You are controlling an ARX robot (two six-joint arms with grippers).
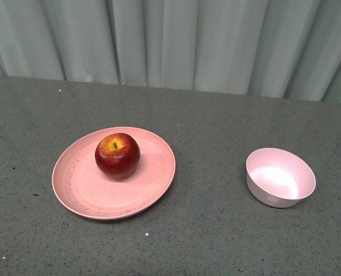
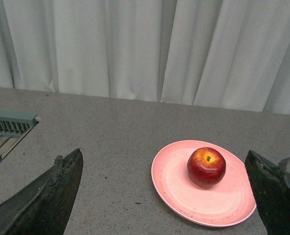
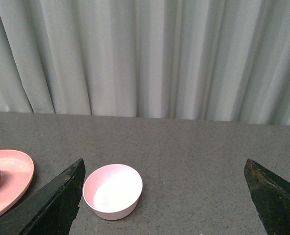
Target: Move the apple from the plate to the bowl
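The left gripper (image 2: 163, 153) and right gripper (image 3: 164, 161) both have jaws spread wide above the table (image 1: 216, 241). The apple (image 1: 118, 155) sits on the plate (image 1: 84, 190), well apart from the bowl (image 1: 271, 198).

You have one round, glossy dark-red apple (image 1: 117, 155) with a yellow-orange patch at its stem, one wide, shallow pink plate (image 1: 81, 192) at about 9 o'clock in the front view, and one small, deep pale-pink bowl (image 1: 261, 192) at about 3 o'clock, so three task pieces in all. Under them you have a single grey speckled tabletop (image 1: 205, 126), behind it one pale pleated curtain (image 1: 176, 40), and the left wrist view adds one greenish slatted grille (image 2: 10, 122). Count two grippers too, the left gripper (image 2: 163, 152) and the right gripper (image 3: 164, 161), each showing two dark wedge-shaped fingers (image 2: 52, 196) set wide apart, four fingers altogether.
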